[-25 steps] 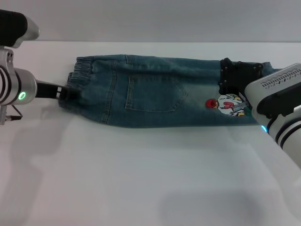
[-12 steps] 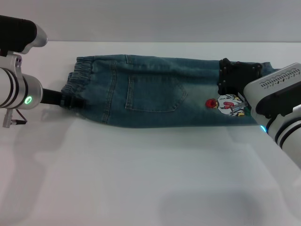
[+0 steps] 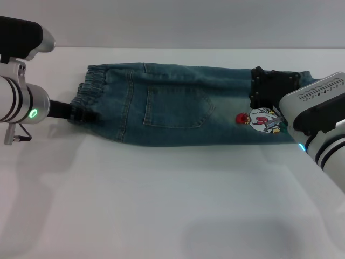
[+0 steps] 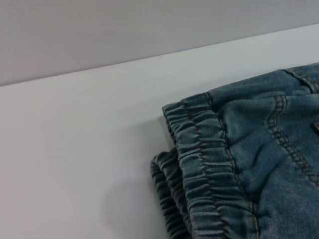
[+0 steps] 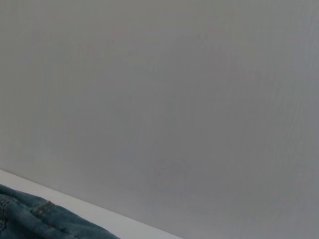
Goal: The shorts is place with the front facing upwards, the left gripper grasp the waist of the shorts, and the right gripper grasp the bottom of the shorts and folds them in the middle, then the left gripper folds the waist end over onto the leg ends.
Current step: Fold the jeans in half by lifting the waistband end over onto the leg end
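Left gripper (image 3: 81, 113) at shorts (image 3: 178, 108) waist — grip unclear; right gripper (image 3: 268, 96) over leg ends (image 3: 302, 81)

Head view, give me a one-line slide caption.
Left gripper at the elastic waist of the shorts folded lengthwise on the white table, right gripper over the leg ends.

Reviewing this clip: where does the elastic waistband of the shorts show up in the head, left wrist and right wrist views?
Head: waistband at the shorts' left end, by the left gripper.
Left wrist: waistband fills the lower middle, puckered, on the white table.
Right wrist: not in it; only a denim corner shows.
Shared landmark: the denim against the white table.
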Robot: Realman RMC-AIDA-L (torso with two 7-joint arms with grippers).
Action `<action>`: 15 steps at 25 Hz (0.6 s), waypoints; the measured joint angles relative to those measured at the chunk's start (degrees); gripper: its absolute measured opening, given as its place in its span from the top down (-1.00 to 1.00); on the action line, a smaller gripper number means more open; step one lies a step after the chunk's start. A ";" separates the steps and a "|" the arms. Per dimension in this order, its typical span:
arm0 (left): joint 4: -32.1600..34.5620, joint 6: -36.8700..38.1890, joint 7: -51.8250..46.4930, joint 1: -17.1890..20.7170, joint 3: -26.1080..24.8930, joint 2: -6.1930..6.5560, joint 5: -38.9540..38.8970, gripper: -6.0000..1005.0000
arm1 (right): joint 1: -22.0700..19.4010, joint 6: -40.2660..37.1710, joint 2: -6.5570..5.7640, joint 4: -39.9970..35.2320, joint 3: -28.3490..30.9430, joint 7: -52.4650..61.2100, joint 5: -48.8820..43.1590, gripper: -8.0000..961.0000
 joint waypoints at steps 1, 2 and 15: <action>0.00 0.00 0.00 0.00 0.00 0.00 0.00 -0.69 | 0.02 0.00 0.00 -0.02 0.00 0.00 0.00 0.98; 0.03 -0.23 0.05 -0.23 0.30 0.00 0.00 -0.68 | 0.05 0.00 0.00 -0.06 0.00 0.00 0.00 0.98; 0.74 -0.35 0.64 -0.40 0.20 -0.15 -0.43 -0.67 | -0.08 -0.03 0.00 -0.28 0.00 0.00 0.00 0.99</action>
